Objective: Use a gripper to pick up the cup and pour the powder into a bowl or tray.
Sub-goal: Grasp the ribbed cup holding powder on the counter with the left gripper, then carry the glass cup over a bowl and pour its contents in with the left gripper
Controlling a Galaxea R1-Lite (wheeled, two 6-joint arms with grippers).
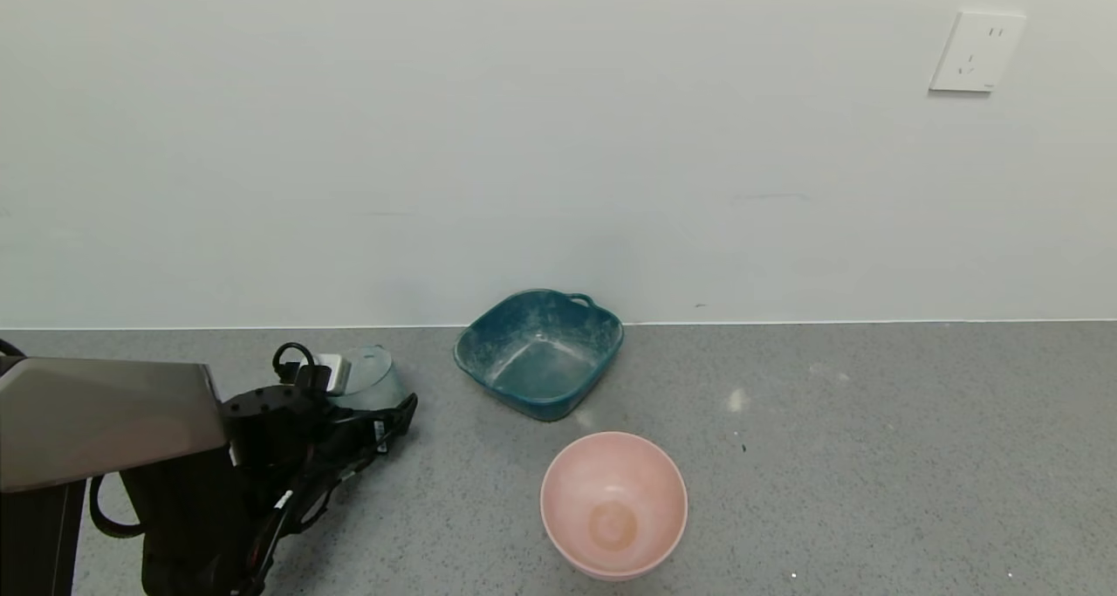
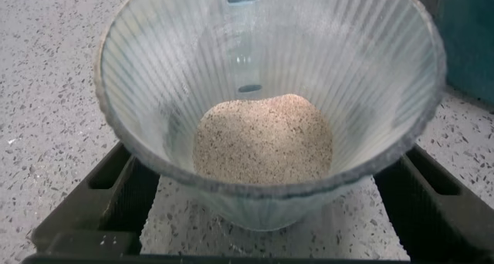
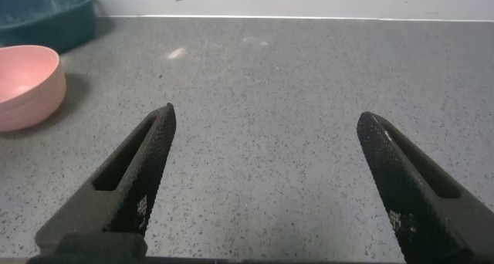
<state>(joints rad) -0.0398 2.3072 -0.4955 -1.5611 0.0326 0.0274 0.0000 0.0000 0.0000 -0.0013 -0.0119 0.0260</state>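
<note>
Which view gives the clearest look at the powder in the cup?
The left wrist view: it looks straight into the cup, showing the powder heaped at the bottom, between the left gripper fingers. The head view shows only the cup's side behind that gripper, no powder. The right wrist view shows neither.

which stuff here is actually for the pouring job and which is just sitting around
For the job:
- left gripper, around the cup
- cup
- powder in the cup
- pink bowl

Just there:
- teal tray
- wall socket
- right gripper, open and idle
</note>
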